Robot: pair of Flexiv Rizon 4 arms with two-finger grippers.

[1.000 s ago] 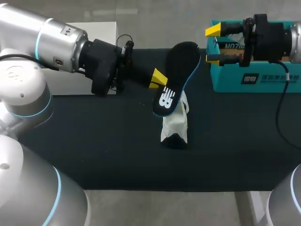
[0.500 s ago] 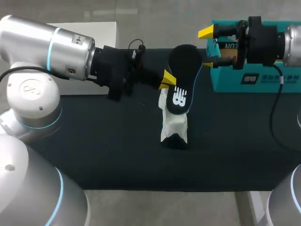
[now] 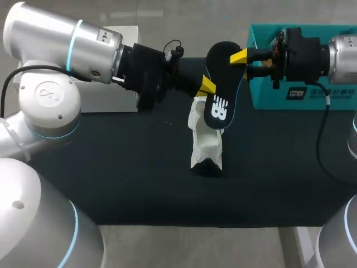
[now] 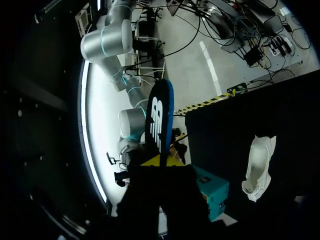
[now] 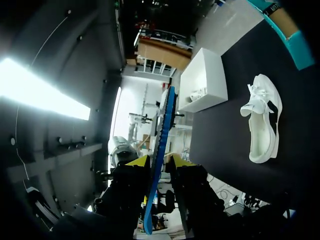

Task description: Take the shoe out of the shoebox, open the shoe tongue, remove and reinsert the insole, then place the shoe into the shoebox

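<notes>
The insole [image 3: 219, 89], pinched by the left gripper [image 3: 207, 86], is held lengthwise far-to-near, logo end over the shoe [image 3: 205, 142]; the right gripper is closing on the far end.

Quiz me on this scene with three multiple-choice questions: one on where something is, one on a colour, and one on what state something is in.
1. Where is the white shoe?
A) on the black table
B) inside the shoebox
C) on the floor

2. What colour is the shoebox?
A) red
B) teal
C) purple

3. What state is the insole in?
A) tucked inside the shoe
B) lying flat on the table
C) held up in the air by the left fingers

Answers:
1 A: the shoe rests on the dark tabletop, apart from the box.
2 B: the box's outer walls are teal.
3 C: the yellow-tipped left fingers grip the insole, which hangs clear above the shoe.
</notes>
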